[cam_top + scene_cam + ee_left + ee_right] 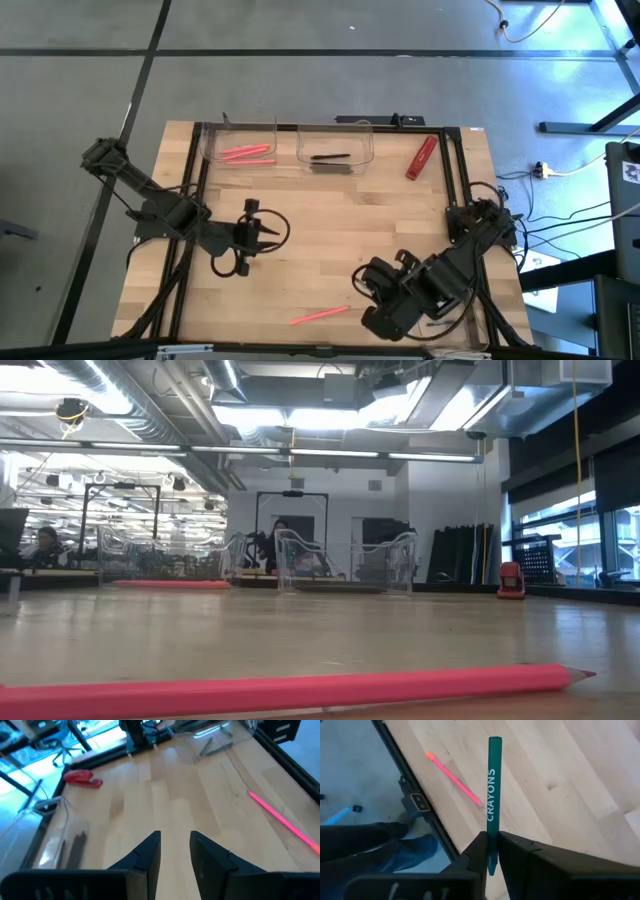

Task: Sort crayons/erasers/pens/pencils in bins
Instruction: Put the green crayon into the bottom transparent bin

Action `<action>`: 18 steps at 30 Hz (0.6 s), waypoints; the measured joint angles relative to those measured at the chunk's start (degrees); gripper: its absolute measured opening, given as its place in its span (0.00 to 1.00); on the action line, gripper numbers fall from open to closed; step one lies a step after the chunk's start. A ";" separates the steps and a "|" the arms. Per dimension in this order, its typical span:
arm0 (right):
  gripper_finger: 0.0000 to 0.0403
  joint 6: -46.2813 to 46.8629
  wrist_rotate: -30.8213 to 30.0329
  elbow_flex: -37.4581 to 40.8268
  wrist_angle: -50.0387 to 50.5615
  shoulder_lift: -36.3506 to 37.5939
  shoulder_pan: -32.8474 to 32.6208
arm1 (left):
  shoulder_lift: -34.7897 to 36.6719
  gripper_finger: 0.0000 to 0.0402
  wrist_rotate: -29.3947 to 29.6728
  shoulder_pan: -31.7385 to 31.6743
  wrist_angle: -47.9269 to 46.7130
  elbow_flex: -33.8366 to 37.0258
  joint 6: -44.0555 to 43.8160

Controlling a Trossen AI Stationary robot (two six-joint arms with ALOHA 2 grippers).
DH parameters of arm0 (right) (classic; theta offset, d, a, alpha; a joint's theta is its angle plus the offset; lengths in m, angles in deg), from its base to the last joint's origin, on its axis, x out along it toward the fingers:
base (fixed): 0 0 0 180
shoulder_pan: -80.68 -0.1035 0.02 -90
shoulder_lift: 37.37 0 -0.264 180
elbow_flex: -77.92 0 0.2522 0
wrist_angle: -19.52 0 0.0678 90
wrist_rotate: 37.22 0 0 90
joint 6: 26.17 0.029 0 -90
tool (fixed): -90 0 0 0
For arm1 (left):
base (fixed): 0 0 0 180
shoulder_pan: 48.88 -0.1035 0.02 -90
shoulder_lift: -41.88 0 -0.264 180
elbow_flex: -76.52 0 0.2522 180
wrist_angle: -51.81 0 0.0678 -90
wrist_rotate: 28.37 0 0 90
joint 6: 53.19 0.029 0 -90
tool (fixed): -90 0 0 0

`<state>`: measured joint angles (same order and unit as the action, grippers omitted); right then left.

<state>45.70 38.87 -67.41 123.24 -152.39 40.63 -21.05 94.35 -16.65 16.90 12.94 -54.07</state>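
Observation:
My right gripper [491,837] is near the table's front right [372,290], shut on a green crayon [492,785] printed "CRAYONS". My left gripper [175,840] is open and empty over the table's left middle [272,232]. A pink pencil [320,315] lies flat on the wood near the front edge; it also shows in the right wrist view [452,775] and the low view [290,690]. Two clear bins stand at the far edge: the left bin [212,145] holds pink pencils [245,153], and the middle bin [366,140] holds a black pen [330,157]. My right gripper pinches the crayon's pointed end [492,851] between its two fingers. The crayon lies along the fingers, and most of its length sticks out past their tips. It is lifted clear of the table.
A red stapler [421,157] lies at the far right of the table. Black frame rails [455,170] run along the table's sides. In the left wrist view another clear tub with grey sticks [215,744] shows at the table's right. Bare wood lies in the table's middle.

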 joint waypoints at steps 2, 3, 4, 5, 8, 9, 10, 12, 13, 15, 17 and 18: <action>0.11 -0.03 0.01 3.26 -0.08 2.11 0.05 | 0.00 0.24 -1.48 -1.45 1.57 0.00 2.16; 0.11 0.06 0.20 5.46 0.02 3.23 0.11 | 0.00 0.24 -2.61 -2.20 2.20 0.00 2.96; 0.11 0.53 0.28 7.98 -0.02 4.66 0.11 | 0.00 0.24 -3.76 -2.88 2.58 0.00 3.28; 0.11 1.65 0.42 11.20 -0.13 6.40 0.13 | 0.00 0.24 -4.87 -3.51 2.81 0.00 3.45; 0.11 7.60 1.64 20.37 0.15 12.69 -0.03 | 0.00 0.24 -6.92 -5.20 2.99 0.00 3.44; 0.11 9.81 1.95 23.38 0.18 14.78 -0.28 | 0.00 0.24 -7.24 -5.62 3.13 0.00 3.40; 0.11 11.78 1.98 26.22 0.12 16.54 -0.64 | 0.00 0.24 -7.52 -6.08 3.56 0.00 3.50; 0.11 14.99 2.19 31.32 -1.82 19.67 -1.22 | 0.00 0.24 -8.73 -7.00 4.79 0.00 4.53; 0.11 16.42 2.68 33.58 -2.79 21.15 -1.55 | 0.00 0.24 -9.56 -7.59 5.37 0.00 5.29; 0.11 19.36 4.25 37.84 -4.16 23.92 -2.05 | 0.00 0.24 -11.22 -8.91 6.30 0.00 6.01; 0.11 22.14 5.70 41.69 -6.23 25.86 -2.70 | 0.00 0.24 -13.08 -10.29 6.51 0.00 6.01; 0.11 23.16 6.56 43.62 -7.18 26.63 -3.06 | 0.00 0.24 -14.45 -10.96 6.57 0.00 6.02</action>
<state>68.85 45.43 -23.80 116.06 -125.76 37.57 -21.05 79.90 -27.62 23.47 12.94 -48.05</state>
